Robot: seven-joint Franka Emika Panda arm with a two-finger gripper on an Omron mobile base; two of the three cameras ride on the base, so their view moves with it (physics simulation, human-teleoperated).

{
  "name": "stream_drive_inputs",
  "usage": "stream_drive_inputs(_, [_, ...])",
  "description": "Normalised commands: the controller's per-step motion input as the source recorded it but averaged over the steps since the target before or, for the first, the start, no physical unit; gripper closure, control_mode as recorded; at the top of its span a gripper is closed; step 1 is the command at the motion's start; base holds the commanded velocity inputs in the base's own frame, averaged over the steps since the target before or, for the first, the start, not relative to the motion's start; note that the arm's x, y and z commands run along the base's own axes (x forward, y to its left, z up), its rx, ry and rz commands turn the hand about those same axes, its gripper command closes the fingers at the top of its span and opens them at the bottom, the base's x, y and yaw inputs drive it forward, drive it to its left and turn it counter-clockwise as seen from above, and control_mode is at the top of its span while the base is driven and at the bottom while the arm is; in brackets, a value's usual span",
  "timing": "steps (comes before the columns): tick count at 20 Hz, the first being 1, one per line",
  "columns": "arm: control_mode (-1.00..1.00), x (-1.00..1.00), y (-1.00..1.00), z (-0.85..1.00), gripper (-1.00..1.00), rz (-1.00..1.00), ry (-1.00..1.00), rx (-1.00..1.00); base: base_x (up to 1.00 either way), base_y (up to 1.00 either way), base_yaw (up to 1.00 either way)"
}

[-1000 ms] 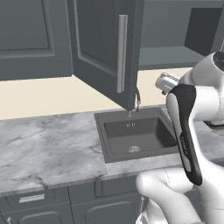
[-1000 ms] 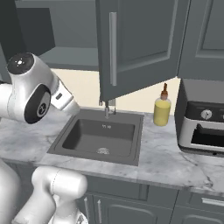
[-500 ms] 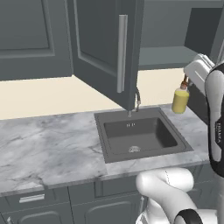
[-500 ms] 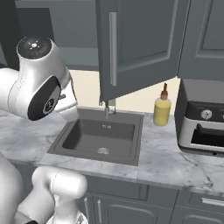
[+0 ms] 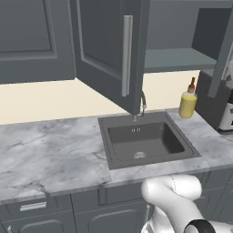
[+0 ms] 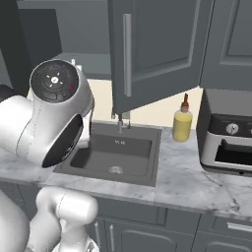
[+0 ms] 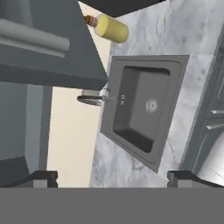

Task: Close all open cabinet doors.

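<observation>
Rising close to the right base camera, the robot's white arm is bulking large over the near edge of the marble counter, and its wrist camera is looking down, rolled sideways, with the two dark fingers standing wide apart and holding nothing. Just beyond the counter's front edge, a dark sink is sitting recessed in the stone, with a faucet at its back rim and a yellow soap bottle standing beside it toward the right. Above the sink, an open cabinet door is swinging out toward the robot, its slim silver handle hanging vertical near its free edge, and the bare shelf behind it is showing. A toaster oven is sitting farther right on the counter, under what looks like a second door standing ajar, though that is hard to confirm. The likely risks from here are these: the arm is sitting low and to the side of the door, so a sweep upward could be clipping the door's bottom corner or the faucet; pushing near the hinge could be stalling the door partway; and a wide swing toward the right could be knocking over the soap bottle.
</observation>
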Motion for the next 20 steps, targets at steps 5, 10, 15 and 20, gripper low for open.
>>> stream_drive_inputs(5, [-1.00, -0.15, -0.39, 0.03, -1.00, -0.12, -0.09, 0.23, 0.00, 0.00, 0.00])
stream_drive_inputs(10, [-1.00, 0.01, -0.56, 0.05, -1.00, -0.12, -0.01, 0.13, 0.00, 0.00, 0.00])
stream_drive_inputs(15, [-1.00, 0.16, -0.53, 0.04, -1.00, -0.01, 0.01, 0.08, 0.00, 0.00, 0.00])
stream_drive_inputs(20, [-1.00, 0.34, -0.26, 0.00, -1.00, 0.14, 0.00, 0.07, 0.00, 0.00, 0.00])
